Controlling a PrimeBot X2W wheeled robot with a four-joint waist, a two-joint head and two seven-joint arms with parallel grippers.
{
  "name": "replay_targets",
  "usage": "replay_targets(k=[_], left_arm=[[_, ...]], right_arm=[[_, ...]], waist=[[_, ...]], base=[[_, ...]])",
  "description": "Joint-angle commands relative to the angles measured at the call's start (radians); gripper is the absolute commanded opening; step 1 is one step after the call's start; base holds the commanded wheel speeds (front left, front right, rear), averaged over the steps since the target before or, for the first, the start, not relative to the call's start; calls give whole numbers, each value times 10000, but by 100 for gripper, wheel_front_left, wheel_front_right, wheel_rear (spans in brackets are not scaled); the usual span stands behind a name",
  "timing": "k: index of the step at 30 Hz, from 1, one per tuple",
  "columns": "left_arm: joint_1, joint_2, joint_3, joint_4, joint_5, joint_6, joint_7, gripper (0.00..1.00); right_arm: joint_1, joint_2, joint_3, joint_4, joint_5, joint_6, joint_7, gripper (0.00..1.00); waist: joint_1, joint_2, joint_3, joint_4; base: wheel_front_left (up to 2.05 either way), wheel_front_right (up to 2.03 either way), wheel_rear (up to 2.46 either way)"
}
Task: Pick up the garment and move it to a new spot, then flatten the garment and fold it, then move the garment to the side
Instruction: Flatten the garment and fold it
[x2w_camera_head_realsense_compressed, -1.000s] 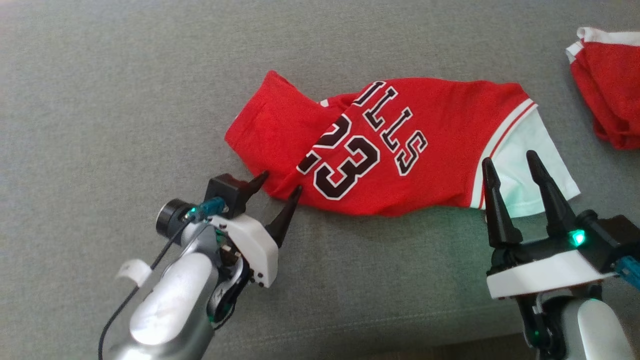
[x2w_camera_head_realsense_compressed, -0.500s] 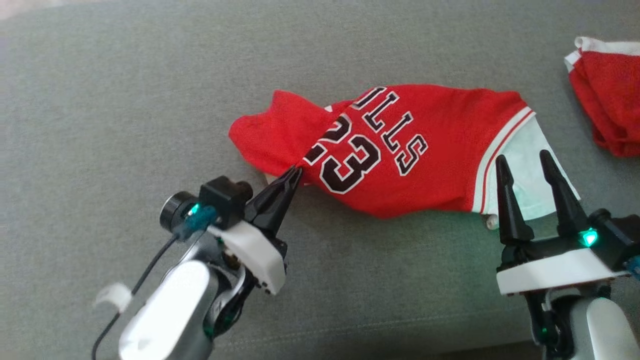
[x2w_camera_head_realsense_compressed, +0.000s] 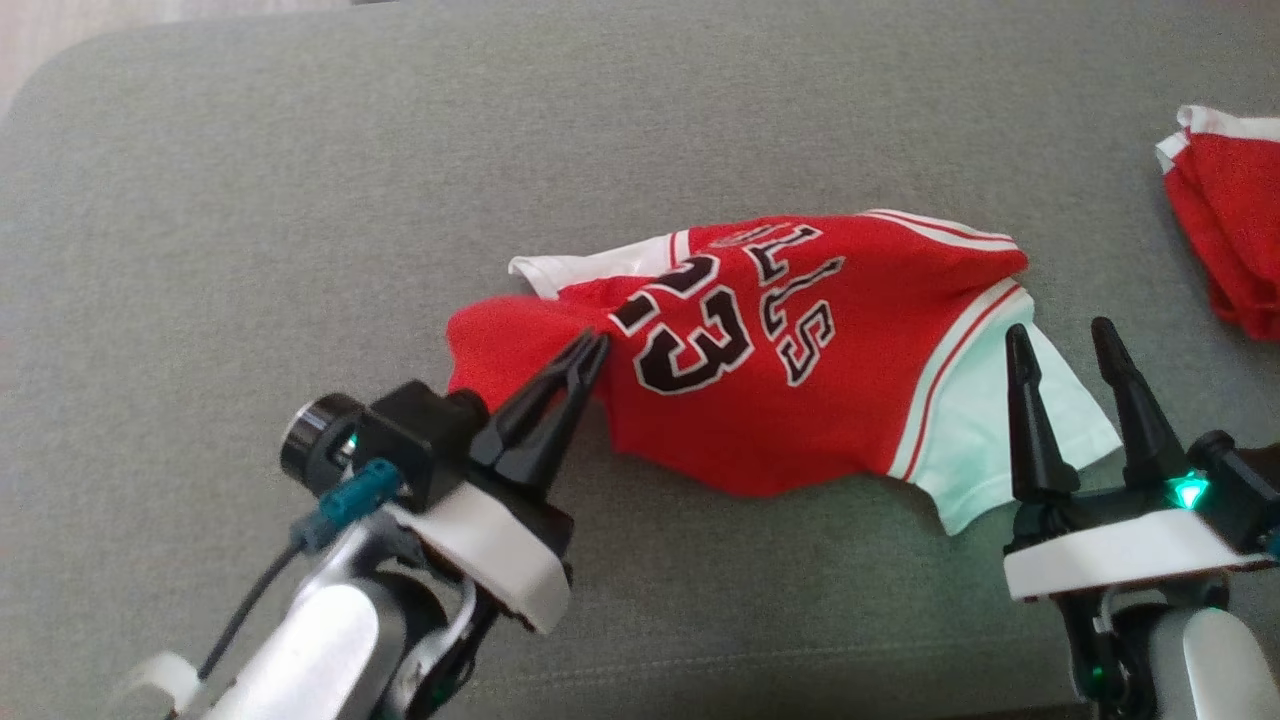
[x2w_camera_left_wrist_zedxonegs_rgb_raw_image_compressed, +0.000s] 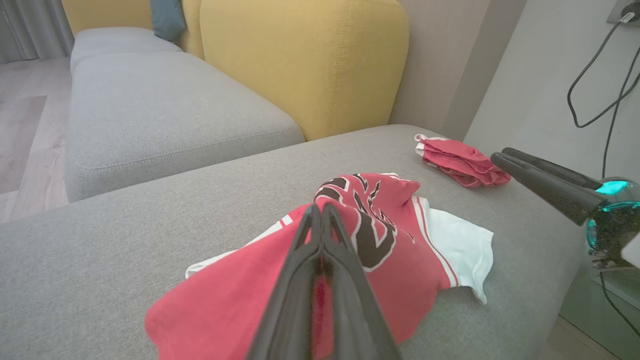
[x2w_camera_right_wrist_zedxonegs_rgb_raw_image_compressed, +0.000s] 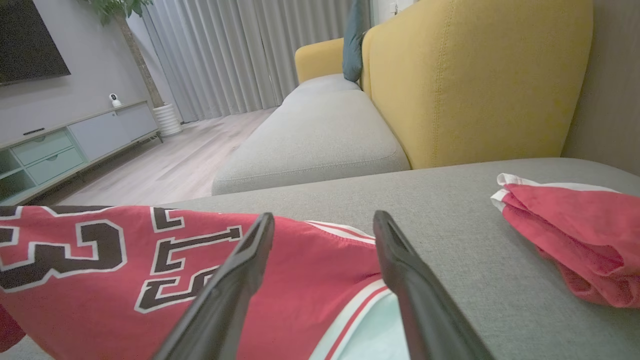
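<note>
While the L gripper (x2w_camera_head_realsense_compressed: 592, 345) is clamping its fingers together on the left edge of the red jersey (x2w_camera_head_realsense_compressed: 820, 420), the fabric there is bunching up at the tips. The rest is lying mid-way across the grey sofa cushion (x2w_camera_head_realsense_compressed: 250, 250), no. 23 facing up. The R gripper (x2w_camera_head_realsense_compressed: 1060, 330) is hovering by the white sleeve, fingers spread apart, gripping nothing. A 2nd red garment (x2w_camera_head_realsense_compressed: 1225, 230) is lying well apart, far right.

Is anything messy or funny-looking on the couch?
Yes. The red basketball jersey with a black 23 lies crumpled and twisted on the grey fabric cushion, not flat. Its left end is bunched up where the left end effector pinches it. A second red cloth sits rumpled at the right edge.
</note>
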Motion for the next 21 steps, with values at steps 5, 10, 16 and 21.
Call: replay_targets(k=[5, 10, 16, 21], left_arm=[[-1494, -24, 681, 911, -67, -41, 118, 0], [-2851, -58, 1053, 3162, -170, -315, -38, 0], [-4546, 233, 1319, 5524, -106, -926, -462, 0], [-5304, 188, 1276, 6965, -450, -1508, -698, 78]], right_arm=[[-350, -50, 395, -300, 123, 39, -82, 100], [-535, -50, 520, -235, 236, 39, -139, 100], [-708, -50, 532, -56, 365, 39, -298, 100], [-779, -49, 552, 53, 453, 39, -411, 100]], waist=[[0, 0, 305, -580], [0, 0, 726, -1267], [0, 0, 1185, -1836], [0, 0, 1373, -1905]], base=[[0, 0, 0], [0, 0, 0], [0, 0, 0], [0, 0, 0]])
